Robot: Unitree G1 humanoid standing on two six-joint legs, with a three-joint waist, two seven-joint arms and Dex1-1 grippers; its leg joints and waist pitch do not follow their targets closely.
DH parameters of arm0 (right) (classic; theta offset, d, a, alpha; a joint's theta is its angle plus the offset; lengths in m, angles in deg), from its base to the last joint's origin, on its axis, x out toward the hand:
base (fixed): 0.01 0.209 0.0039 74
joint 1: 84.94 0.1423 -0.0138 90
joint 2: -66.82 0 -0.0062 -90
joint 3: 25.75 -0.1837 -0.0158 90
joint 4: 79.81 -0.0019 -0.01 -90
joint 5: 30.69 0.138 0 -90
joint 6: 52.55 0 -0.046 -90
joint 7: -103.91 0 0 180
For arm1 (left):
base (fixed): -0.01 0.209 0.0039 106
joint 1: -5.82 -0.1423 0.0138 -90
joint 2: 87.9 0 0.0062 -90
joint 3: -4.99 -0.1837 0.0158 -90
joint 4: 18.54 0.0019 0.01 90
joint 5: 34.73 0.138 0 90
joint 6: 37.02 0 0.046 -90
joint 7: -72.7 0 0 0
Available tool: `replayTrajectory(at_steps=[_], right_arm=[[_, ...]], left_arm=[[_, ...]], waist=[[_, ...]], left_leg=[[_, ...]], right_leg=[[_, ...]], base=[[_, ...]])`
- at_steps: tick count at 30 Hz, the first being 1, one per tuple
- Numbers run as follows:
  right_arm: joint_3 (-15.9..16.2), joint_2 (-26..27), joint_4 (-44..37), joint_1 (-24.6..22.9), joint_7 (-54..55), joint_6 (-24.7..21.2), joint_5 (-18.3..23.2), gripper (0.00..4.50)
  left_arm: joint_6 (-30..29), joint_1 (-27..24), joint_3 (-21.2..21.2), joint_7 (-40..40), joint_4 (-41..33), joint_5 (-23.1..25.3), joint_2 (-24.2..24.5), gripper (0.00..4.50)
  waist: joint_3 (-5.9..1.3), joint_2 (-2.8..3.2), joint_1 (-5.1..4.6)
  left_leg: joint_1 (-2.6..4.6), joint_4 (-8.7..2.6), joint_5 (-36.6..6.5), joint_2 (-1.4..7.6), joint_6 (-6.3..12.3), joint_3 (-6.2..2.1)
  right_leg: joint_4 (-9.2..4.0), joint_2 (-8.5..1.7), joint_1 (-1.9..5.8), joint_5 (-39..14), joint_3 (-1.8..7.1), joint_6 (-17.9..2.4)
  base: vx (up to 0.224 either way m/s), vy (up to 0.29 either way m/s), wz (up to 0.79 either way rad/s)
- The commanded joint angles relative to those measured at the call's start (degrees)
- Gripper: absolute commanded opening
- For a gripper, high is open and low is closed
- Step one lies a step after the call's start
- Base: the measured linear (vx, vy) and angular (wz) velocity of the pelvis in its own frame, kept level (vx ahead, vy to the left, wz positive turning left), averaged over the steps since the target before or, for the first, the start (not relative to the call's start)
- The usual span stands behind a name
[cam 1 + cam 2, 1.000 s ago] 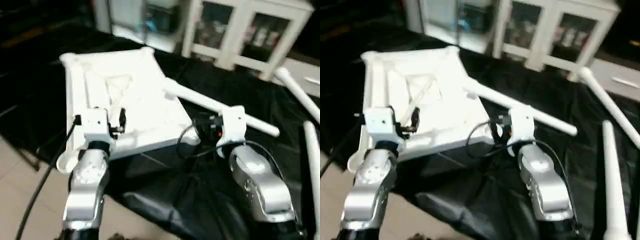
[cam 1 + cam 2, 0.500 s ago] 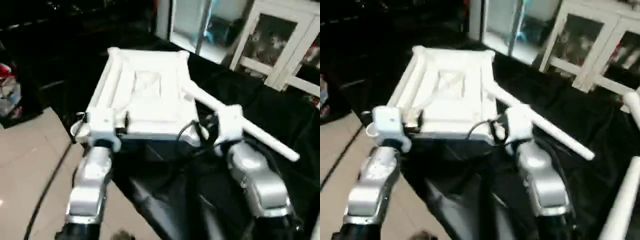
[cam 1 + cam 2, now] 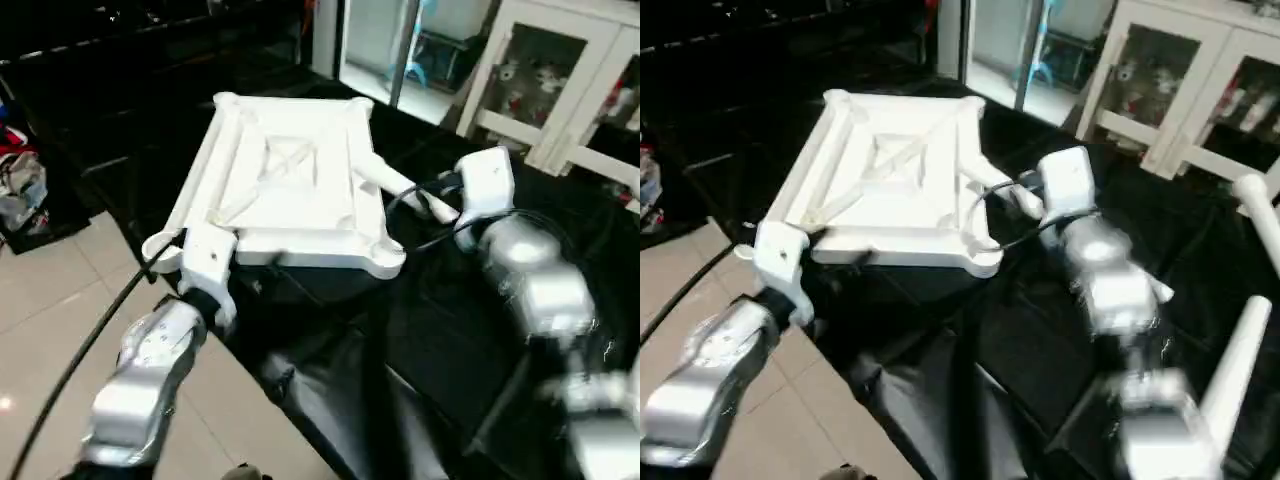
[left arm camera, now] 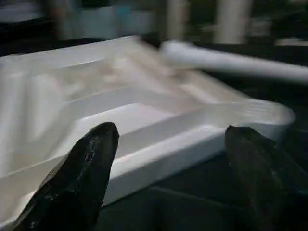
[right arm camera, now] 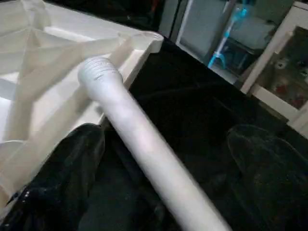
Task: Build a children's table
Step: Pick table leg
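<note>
- No leg looks seated yet: tabletop (image 3: pixel 290 195) lies underside-up on the desk (image 3: pixel 440 330), just beyond the left gripper (image 4: pixel 168 159)'s released jaws.
- Right gripper (image 5: pixel 163 168): jaws spread, straddling one leg (image 5: pixel 139 139), not clamped.
- Two more legs (image 3: pixel 1238 365) lie well apart, rightward.

My work table (image 3: pixel 440 330) is draped in a black cover that hangs in folds over its near edge, above a pale tiled floor (image 3: pixel 40 330). On the cover lies the white tabletop (image 3: pixel 290 190), ribbed underside up, reaching to the table's near-left edge. One white leg (image 5: pixel 139 144) rests with its threaded end on the tabletop's rim, the shaft slanting across the cloth. Two more legs (image 3: pixel 1240 350) lie well apart, far to my right
</note>
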Motion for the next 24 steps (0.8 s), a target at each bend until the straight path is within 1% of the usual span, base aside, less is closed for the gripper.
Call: replayTrajectory(at_steps=[1, 2, 3, 4, 5, 6, 7, 8, 9, 10, 11, 12, 13, 14, 15, 16, 17, 18, 19, 20, 21, 22, 23, 24], right_arm=[[0.59, -1.54, 8.43, 2.99, -2.57, 4.78, -1.27, 4.5], [0.68, -2.19, 11.14, 4.19, -3.33, 5.92, -1.4, 4.5], [0.72, -2.85, 14.05, 5.48, -4.19, 7.1, -1.52, 4.5], [0.55, -3.73, 17.85, 7.21, -4.92, 8.32, -1.88, 4.5], [0.49, -4.03, 19.14, 7.79, -5.17, 8.74, -2.0, 4.5], [0.32, -4.84, 22.57, 9.4, -5.81, 9.81, -2.39, 4.5], [0.22, -5.6, 25.91, 10.98, -6.46, 11.1, -2.89, 4.5], [0.22, -5.62, 25.99, 11.02, -6.48, 11.14, -2.9, 4.5], [0.36, -6.28, 29.64, 12.67, -7.38, 12.74, -3.7, 4.5], [0.48, -7.06, 33.18, 14.14, -9.51, 14.59, -4.26, 4.5], [0.5, -7.22, 33.88, 14.43, -9.96, 14.96, -4.36, 4.5], [0.56, -7.58, 35.53, 15.11, -11.04, 15.84, -4.61, 4.5], [0.6, -7.84, 36.74, 15.59, -11.92, 16.51, -4.77, 4.5], [0.6, -7.86, 36.8, 15.62, -11.97, 16.55, -4.78, 4.5], [0.57, -8.5, 38.27, 16.16, -12.47, 17.13, -4.93, 4.5], [0.57, -8.56, 38.4, 16.21, -12.49, 17.18, -4.95, 4.5], [0.04, -9.19, 39.96, 16.81, -13.13, 17.33, -4.6, 4.5], [-0.25, -9.37, 40.43, 17.0, -13.45, 17.27, -4.35, 4.5], [-0.86, -9.68, 41.29, 17.34, -14.09, 17.1, -3.82, 4.5], [-0.86, -9.68, 41.29, 17.34, -14.09, 17.1, -3.82, 4.5], [-1.91, -10.52, 42.79, 17.55, -15.04, 16.45, -3.05, 4.5], [-1.93, -10.54, 42.82, 17.55, -15.05, 16.43, -3.04, 4.5], [-2.18, -10.91, 43.55, 17.51, -14.5, 16.42, -3.21, 4.5], [-2.35, -11.03, 44.12, 17.63, -14.36, 16.66, -3.43, 4.5]], left_arm=[[-0.6, 0.49, -0.01, -3.6, -3.06, -2.59, 1.02, 3.95], [-0.84, 0.62, 0.14, -4.09, -3.57, -3.04, 1.35, 3.95], [-1.04, 0.77, 0.31, -4.6, -4.08, -3.48, 1.72, 3.95], [-1.37, 0.81, 0.37, -5.15, -4.64, -3.48, 2.52, 3.95], [-1.49, 0.82, 0.39, -5.34, -4.83, -3.48, 2.8, 3.95], [-1.92, 0.82, 0.5, -5.87, -5.49, -3.54, 3.64, 3.95], [-3.02, 0.53, 0.88, -6.64, -6.51, -4.41, 4.48, 3.95], [-3.05, 0.52, 0.89, -6.66, -6.54, -4.43, 4.5, 3.95], [-4.35, -0.01, 1.35, -7.7, -7.94, -5.88, 5.66, 3.95], [-7.4, -0.98, 2.25, -9.21, -10.97, -9.51, 6.93, 3.95], [-8.03, -1.21, 2.46, -9.53, -11.62, -10.29, 7.2, 3.95], [-9.54, -1.75, 2.96, -10.29, -13.18, -12.14, 7.85, 3.95], [-10.74, -2.17, 3.35, -10.87, -14.44, -13.6, 8.33, 3.95], [-10.8, -2.19, 3.38, -10.9, -14.51, -13.68, 8.35, 3.95], [-12.3, -2.69, 3.85, -11.78, -16.12, -15.1, 9.62, 3.95], [-12.41, -2.75, 3.91, -11.87, -16.26, -15.2, 9.77, 3.95], [-13.93, -3.23, 4.82, -12.53, -17.76, -16.89, 10.95, 3.95], [-14.45, -3.34, 5.17, -12.66, -18.2, -17.53, 11.19, 3.95], [-15.42, -3.53, 5.88, -12.84, -18.97, -18.77, 11.54, 3.95], [-15.42, -3.53, 5.88, -12.84, -18.97, -18.77, 11.54, 3.95], [-16.98, -3.8, 6.68, -13.17, -20.1, -20.58, 12.26, 3.95], [-17.01, -3.8, 6.69, -13.18, -20.12, -20.6, 12.28, 3.95], [-17.45, -3.9, 6.65, -13.43, -20.57, -21.05, 12.76, 3.95], [-17.91, -3.92, 6.73, -13.44, -20.88, -21.47, 13.05, 3.95]], waist=[[-3.56, 0.6, 0.54], [-3.76, 0.51, 0.36], [-4.06, 0.6, 0.55], [-4.06, 0.6, 0.55], [-4.45, 0.55, 0.79], [-4.53, 0.56, 0.99], [-4.46, 0.46, 1.07], [-4.53, 0.87, 1.36], [-4.29, 0.86, 1.75], [-4.07, 1.01, 1.88], [-3.91, 0.91, 1.99], [-3.96, 0.9, 2.12], [-3.77, 0.88, 2.12], [-3.67, 0.94, 2.21], [-3.14, 1.2, 2.46], [-3.18, 1.13, 2.55], [-2.45, 1.36, 2.77], [-2.59, 1.28, 2.8], [-2.52, 1.25, 2.89], [-2.51, 1.27, 3.0], [-2.08, 1.37, 3.05], [-1.81, 1.54, 3.19], [-1.81, 1.45, 3.24], [-1.85, 1.49, 3.27]], left_leg=[[0.14, -3.45, -9.07, 3.95, 1.36, -1.33], [-0.22, -3.37, -7.28, 3.78, 1.92, -1.33], [-0.23, -3.11, -5.43, 3.85, 2.71, -1.17], [-0.23, -3.11, -5.43, 3.85, 2.71, -1.17], [-0.43, -2.92, -2.6, 3.86, 4.26, -1.22], [-0.54, -2.76, -1.56, 3.89, 4.81, -1.16], [-0.67, -2.63, -0.83, 3.84, 5.79, -1.06], [-0.59, -2.5, -1.47, 3.96, 5.81, -1.04], [-0.5, -2.61, -3.9, 4.18, 5.48, -1.01], [-0.55, -2.82, -4.71, 4.13, 5.28, -1.15], [-0.45, -2.86, -6.68, 4.24, 4.51, -1.05], [-0.35, -2.72, -7.18, 4.26, 4.03, -0.92], [-0.46, -2.79, -7.29, 4.16, 4.19, -0.89], [-0.4, -2.72, -7.65, 4.22, 4.08, -0.77], [-0.45, -2.86, -8.8, 4.18, 4.08, -0.7], [-0.2, -2.85, -10.5, 4.26, 3.67, -0.6], [-0.2, -3.03, -11.29, 4.28, 3.52, -0.58], [-0.08, -2.98, -11.84, 4.25, 3.32, -0.47], [-0.14, -2.97, -11.69, 4.23, 3.3, -0.39], [-0.12, -2.92, -11.61, 4.24, 3.3, -0.3], [-0.15, -2.98, -11.82, 4.15, 3.36, -0.17], [-0.06, -3.1, -12.45, 4.21, 3.49, -0.23], [-0.09, -3.1, -12.17, 4.18, 3.63, -0.16], [-0.07, -3.09, -11.93, 4.2, 3.63, -0.2]], right_leg=[[-5.37, -7.72, 2.37, -5.25, 4.22, -8.87], [-4.75, -7.54, 2.79, -1.06, 4.02, -10.35], [-4.29, -7.47, 2.82, 3.48, 4.05, -11.08], [-4.29, -7.47, 2.82, 3.48, 4.05, -11.08], [-3.62, -7.47, 3.17, 9.05, 3.93, -11.94], [-3.46, -7.42, 3.15, 10.93, 3.89, -12.0], [-3.28, -7.28, 3.01, 12.99, 3.85, -12.43], [-3.14, -7.58, 2.87, 12.66, 3.79, -12.83], [-3.44, -7.8, 2.81, 9.49, 3.75, -13.28], [-3.67, -7.69, 2.82, 7.93, 3.62, -13.36], [-3.92, -7.91, 2.76, 5.21, 3.66, -14.03], [-3.77, -7.9, 2.71, 4.45, 3.72, -14.31], [-4.06, -7.72, 2.65, 3.66, 3.73, -14.24], [-4.05, -7.59, 2.54, 2.3, 3.78, -14.18], [-4.45, -7.56, 2.23, -0.53, 3.79, -13.61], [-4.63, -7.62, 2.19, -3.94, 3.76, -13.41], [-4.93, -7.57, 1.76, -6.25, 3.86, -12.82], [-4.92, -7.48, 1.82, -7.88, 3.8, -12.79], [-4.95, -7.46, 1.83, -8.42, 3.79, -12.5], [-5.01, -7.47, 1.79, -8.81, 3.83, -12.3], [-5.19, -7.3, 1.52, -10.07, 3.83, -11.7], [-5.31, -7.33, 1.34, -11.82, 3.8, -11.34], [-5.34, -7.32, 1.31, -12.27, 3.82, -10.92], [-5.16, -7.31, 1.26, -12.15, 3.8, -10.99]], base=[[0.0, 0.0, 0.0], [0.0, 0.0, 0.0], [0.0, 0.0, 0.0], [0.0, 0.0, 0.0], [0.0, 0.0, 0.0], [0.0, 0.0, 0.0], [0.0, 0.0, 0.0], [0.0, 0.0, 0.0], [0.0, 0.0, 0.0], [0.0, 0.0, 0.0], [0.0, 0.0, 0.0], [0.0, 0.0, 0.0], [0.0, 0.0, 0.0], [0.0, 0.0, 0.0], [0.0, 0.0, 0.0], [0.0, 0.0, 0.0], [0.0, 0.0, 0.0], [0.0, 0.0, 0.0], [0.0, 0.0, 0.0], [0.0, 0.0, 0.0], [0.0, 0.0, 0.0], [0.0, 0.0, 0.0], [0.0, 0.0, 0.0], [0.0, 0.0, 0.0]])
